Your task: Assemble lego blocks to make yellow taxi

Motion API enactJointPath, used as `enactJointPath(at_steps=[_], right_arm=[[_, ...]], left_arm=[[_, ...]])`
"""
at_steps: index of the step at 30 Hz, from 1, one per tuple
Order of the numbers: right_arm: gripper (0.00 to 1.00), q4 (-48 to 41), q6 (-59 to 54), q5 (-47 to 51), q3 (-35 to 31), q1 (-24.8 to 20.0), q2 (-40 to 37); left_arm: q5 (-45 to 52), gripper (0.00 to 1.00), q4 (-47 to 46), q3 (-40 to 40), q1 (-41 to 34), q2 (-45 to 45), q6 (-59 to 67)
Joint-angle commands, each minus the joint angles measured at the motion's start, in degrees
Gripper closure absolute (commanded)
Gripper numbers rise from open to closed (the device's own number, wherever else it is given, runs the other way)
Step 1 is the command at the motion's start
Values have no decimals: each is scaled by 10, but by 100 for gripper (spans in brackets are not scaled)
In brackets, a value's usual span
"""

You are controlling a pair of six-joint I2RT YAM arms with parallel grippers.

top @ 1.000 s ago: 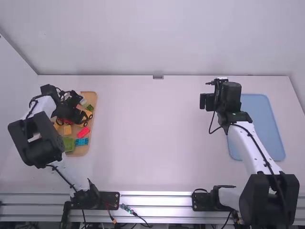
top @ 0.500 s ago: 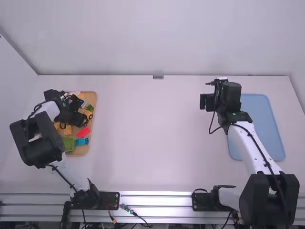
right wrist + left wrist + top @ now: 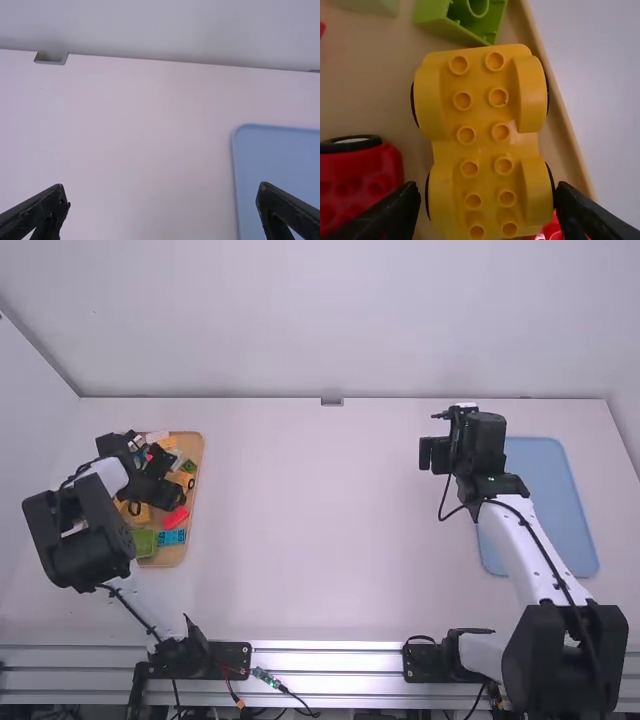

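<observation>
Nearest in the high view, a metal rail [image 3: 325, 676] along the near side of the table [image 3: 320, 550], with the black-and-white left arm [image 3: 80, 540] and right arm [image 3: 535, 560] at either side of the middle. Farther off, at the left, a tan tray [image 3: 172, 557] of loose blocks: at its near end, a large green brick [image 3: 144, 543] just beside a blue brick [image 3: 171, 537], and a little beyond, a red brick [image 3: 175, 519]. Next, over the tray, the left pincer [image 3: 165, 496], with fingers apart, one to each side of the near end of a yellow wheeled base [image 3: 485, 135]. Base upright on the tray, studs up, near the tray's right edge. Beside it, apart, a red wheeled block [image 3: 360, 185]. Beyond it, a light green block [image 3: 437, 21], tipped onto its side, with a hollow underside in sight. At the right, a flat blue tray [image 3: 555, 510] on the table. Beside its far left part in the high view, the right pincer [image 3: 485, 442], with fingers wide apart. Farthest, at the table's back edge, a small metal bracket [image 3: 331, 402].
</observation>
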Motion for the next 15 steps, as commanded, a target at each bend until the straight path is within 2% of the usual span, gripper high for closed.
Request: enactJointPath(at_steps=[1,4,9,15], right_arm=[[1,-1,0,2,11,2,1],[1,-1,0,3,11,2,1],[1,-2,0,2,11,2,1],[1,-2,0,2,11,2,1]], left_arm=[[7,25,-5,-5,0,8,-14],[24,23,-6,-5,-2,8,-13],[30,24,1,-9,-1,8,-13],[26,24,57,-45,-1,9,-38]])
